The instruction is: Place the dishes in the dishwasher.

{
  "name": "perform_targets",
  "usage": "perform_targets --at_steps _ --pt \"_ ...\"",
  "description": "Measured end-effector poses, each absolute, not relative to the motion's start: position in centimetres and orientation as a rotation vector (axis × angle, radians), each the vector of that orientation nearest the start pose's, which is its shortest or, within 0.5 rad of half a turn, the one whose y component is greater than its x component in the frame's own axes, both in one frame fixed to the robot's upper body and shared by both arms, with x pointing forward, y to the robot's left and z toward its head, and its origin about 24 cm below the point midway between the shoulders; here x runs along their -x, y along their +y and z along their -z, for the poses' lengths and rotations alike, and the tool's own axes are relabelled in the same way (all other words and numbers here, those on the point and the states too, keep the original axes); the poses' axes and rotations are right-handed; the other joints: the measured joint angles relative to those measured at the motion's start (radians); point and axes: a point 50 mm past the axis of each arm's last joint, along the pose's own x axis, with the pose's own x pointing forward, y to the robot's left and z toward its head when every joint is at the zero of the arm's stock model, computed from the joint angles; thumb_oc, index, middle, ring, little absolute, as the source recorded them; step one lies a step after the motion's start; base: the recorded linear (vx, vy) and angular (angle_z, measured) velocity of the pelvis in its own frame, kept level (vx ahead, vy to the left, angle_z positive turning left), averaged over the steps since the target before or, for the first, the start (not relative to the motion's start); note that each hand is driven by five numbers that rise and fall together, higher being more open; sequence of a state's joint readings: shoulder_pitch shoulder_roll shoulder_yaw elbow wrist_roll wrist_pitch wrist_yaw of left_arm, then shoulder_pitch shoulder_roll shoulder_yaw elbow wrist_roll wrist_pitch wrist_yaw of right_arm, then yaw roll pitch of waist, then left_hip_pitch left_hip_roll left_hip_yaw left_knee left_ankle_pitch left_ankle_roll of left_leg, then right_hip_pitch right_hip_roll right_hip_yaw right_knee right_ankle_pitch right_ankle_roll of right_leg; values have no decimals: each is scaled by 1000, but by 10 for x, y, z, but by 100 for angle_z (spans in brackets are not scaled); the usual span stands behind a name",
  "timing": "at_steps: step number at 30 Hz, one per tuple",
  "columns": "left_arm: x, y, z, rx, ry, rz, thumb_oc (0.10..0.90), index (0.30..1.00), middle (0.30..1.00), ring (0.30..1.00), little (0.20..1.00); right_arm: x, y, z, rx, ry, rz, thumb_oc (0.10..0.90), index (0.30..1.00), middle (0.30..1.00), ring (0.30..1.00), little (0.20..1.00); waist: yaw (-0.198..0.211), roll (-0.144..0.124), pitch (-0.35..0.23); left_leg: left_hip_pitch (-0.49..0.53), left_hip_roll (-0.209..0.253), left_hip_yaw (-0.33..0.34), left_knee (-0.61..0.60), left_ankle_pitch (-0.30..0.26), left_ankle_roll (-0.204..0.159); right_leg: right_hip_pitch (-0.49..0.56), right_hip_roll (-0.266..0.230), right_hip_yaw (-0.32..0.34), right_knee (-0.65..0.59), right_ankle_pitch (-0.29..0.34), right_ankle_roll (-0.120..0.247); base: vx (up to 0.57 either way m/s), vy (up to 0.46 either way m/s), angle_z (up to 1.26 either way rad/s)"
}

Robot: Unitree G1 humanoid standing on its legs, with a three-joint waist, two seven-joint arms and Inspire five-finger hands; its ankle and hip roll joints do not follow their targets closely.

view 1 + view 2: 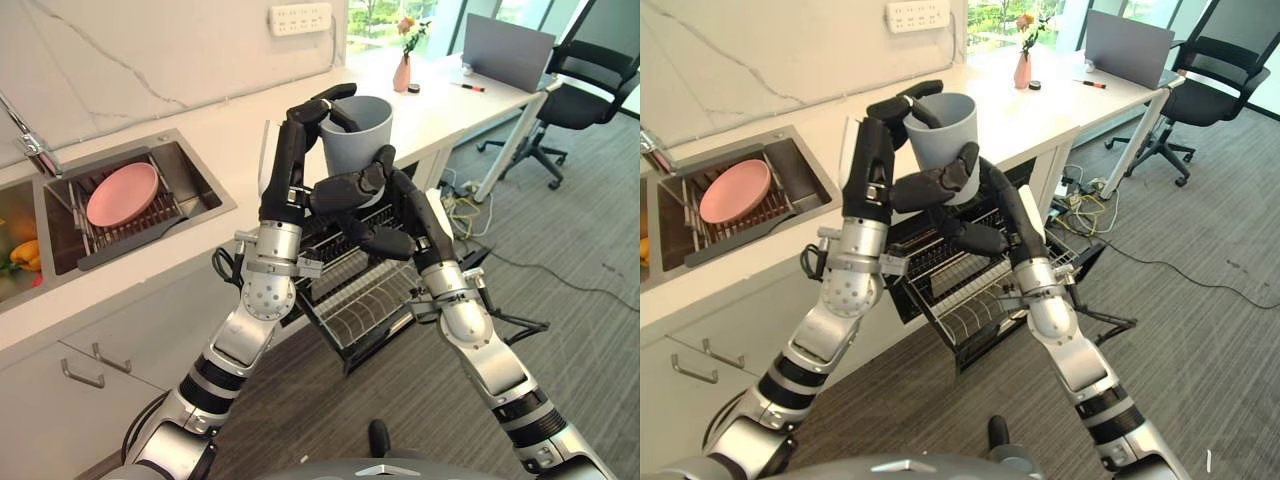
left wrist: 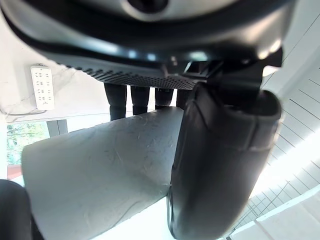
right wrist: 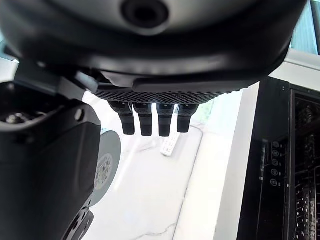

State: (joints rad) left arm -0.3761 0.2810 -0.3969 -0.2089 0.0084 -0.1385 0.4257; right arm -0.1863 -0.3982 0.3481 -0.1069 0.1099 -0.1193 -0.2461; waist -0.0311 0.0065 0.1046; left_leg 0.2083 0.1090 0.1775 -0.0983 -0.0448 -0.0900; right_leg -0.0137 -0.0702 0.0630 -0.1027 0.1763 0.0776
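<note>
One grey cup gripped by the left hand, right hand relaxed against it; one pink plate.

White counter with sink, pink vase, laptop, red pen
</note>
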Motion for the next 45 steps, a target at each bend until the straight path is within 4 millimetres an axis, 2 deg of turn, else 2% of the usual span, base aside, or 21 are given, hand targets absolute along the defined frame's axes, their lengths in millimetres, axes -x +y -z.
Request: perform_targets --at_steps 10,14,25,30,31,32,45 --pt "-267 74 -172 -165 -665 205 400 300 300 300 300 -271 -133 -105 107 -292 -165 800 900 900 900 900 2 -16 -9 -13 -4 -15 0 2 3 0 -3 -11 0 -2 3 -12 -1 4" --pt "-267 74 -171 -182 -662 224 400 300 300 300 300 -271 -129 -103 38 -260 -186 800 900 900 900 900 2 -18 -10 -11 -4 -18 0 3 3 0 -3 -13 0 -2 3 0 0 0" --pt "-267 75 -168 -228 -649 259 400 300 300 300 300 -276 -129 -109 34 -269 -210 800 900 900 900 900 3 -21 -11 -11 -6 -18 0 3 3 0 -2 -14 0 -2 3 0 0 0" --pt "-268 78 -159 -268 -615 275 400 300 300 300 300 -276 -126 -99 15 -207 -230 800 900 900 900 900 3 -25 -13 -7 -5 -11 0 3 3 -2 2 -8 0 -2 3 0 -4 -4" --pt "-268 78 -158 -274 -608 277 400 300 300 300 300 -276 -126 -98 14 -198 -232 411 316 316 316 316 3 -26 -13 -7 -4 -7 0 3 3 -3 3 -6 0 -2 3 3 5 -6" --pt "-268 78 -157 -277 -600 276 400 300 300 300 300 -276 -126 -96 11 -189 -236 400 300 300 300 300 3 -27 -13 -7 -4 -6 0 3 3 -3 3 -5 0 -2 3 7 4 -5" --pt "-269 79 -155 -290 -586 288 400 300 300 300 300 -276 -122 -91 -68 -142 -269 400 300 300 300 300 3 -34 -15 -5 -4 -4 0 3 3 -3 3 -3 0 -2 3 0 0 0"
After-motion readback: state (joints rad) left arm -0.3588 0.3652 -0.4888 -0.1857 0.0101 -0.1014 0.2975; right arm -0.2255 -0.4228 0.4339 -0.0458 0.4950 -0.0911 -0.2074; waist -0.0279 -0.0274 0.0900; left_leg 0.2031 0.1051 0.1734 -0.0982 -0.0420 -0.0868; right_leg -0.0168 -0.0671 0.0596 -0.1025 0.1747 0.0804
